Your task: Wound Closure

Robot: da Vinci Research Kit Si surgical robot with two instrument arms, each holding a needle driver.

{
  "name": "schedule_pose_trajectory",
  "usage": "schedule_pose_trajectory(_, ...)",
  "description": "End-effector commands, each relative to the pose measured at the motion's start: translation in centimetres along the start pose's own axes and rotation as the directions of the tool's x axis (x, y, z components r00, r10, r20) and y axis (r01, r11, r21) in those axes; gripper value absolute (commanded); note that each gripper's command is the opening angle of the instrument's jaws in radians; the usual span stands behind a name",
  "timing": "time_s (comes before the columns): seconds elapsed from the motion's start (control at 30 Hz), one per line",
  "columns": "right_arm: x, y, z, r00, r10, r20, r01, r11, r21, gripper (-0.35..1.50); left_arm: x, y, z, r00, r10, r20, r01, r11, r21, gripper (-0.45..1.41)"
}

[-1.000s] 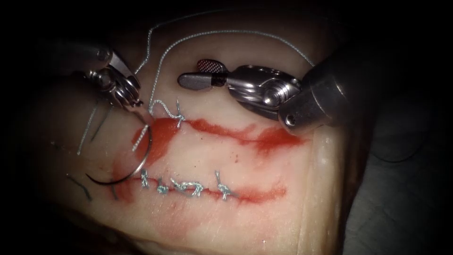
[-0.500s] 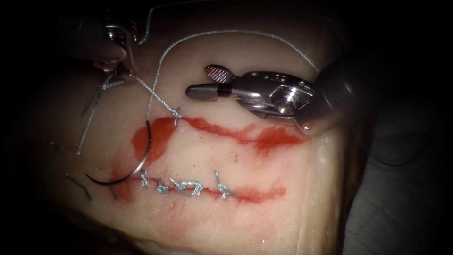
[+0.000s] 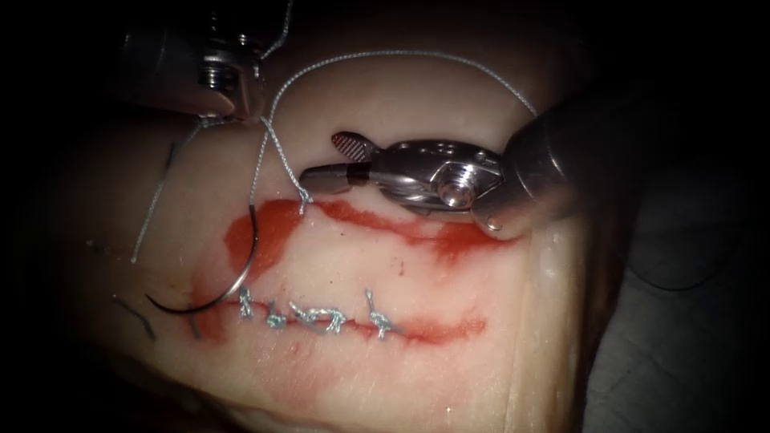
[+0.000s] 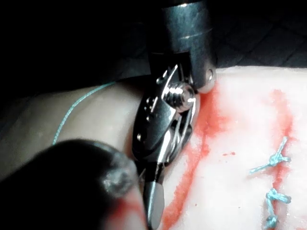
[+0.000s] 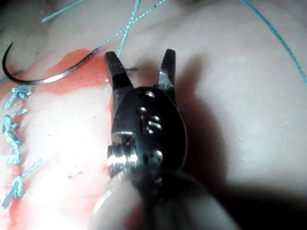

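My left tool (image 3: 253, 109) sits at the upper left, jaws shut on the thread (image 3: 277, 156). The thread runs taut from there down to a knot (image 3: 303, 197) on the upper cut (image 3: 401, 228). My right tool (image 3: 327, 159) comes in from the right with jaws open and empty, just right of that taut strand and above the knot. In the right wrist view its open jaws (image 5: 140, 62) straddle nothing, with the thread (image 5: 125, 29) beyond them. The curved needle (image 3: 245, 269) lies free on the tissue (image 3: 449, 281) at the left end of the cuts, held by neither tool; it also shows as needle (image 5: 48, 79).
A lower cut carries several tied stitches (image 3: 321, 317), seen too as stitches (image 4: 274, 160) and stitches (image 5: 12, 124). A long thread loop (image 3: 401, 54) arcs over the tissue toward the right shaft. A thread tail (image 3: 152, 208) and short dark cut ends (image 3: 136, 317) lie at the left. Red fluid (image 3: 273, 228) stains the tissue.
The left tool rose up and back with the thread, drawing it taut from the knot. The right tool moved left and down toward the knot, jaws staying open. The needle stayed put.
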Motion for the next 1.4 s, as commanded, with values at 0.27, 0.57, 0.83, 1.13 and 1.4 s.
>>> schedule_pose_trajectory(0.27,-0.09,0.07,0.05,0.999,0.031,-0.009,-0.031,0.998,-0.053,1.33,-0.2,0.01,0.03,0.998,0.022,0.053,-0.021,1.0,-0.016,-0.45)
schedule_pose_trajectory(0.57,-0.04,0.17,0.24,0.99,0.128,-0.058,-0.135,0.982,-0.134,1.36,-0.27,0.03,0.0,0.995,0.015,0.094,-0.012,0.999,-0.032,-0.45)
schedule_pose_trajectory(0.83,0.03,0.12,0.38,0.971,0.221,-0.087,-0.232,0.961,-0.148,1.38,-0.29,0.07,-0.05,0.993,0.012,0.117,-0.004,0.998,-0.066,-0.45)
schedule_pose_trajectory(1.13,0.06,0.08,0.53,0.956,0.276,-0.096,-0.288,0.946,-0.146,1.38,-0.32,0.06,-0.06,0.993,0.018,0.116,-0.01,0.997,-0.073,-0.45)
schedule_pose_trajectory(1.4,0.11,0.09,0.67,0.945,0.311,-0.1,-0.323,0.936,-0.141,1.36,-0.34,0.05,-0.06,0.992,0.019,0.121,-0.01,0.997,-0.076,-0.45)
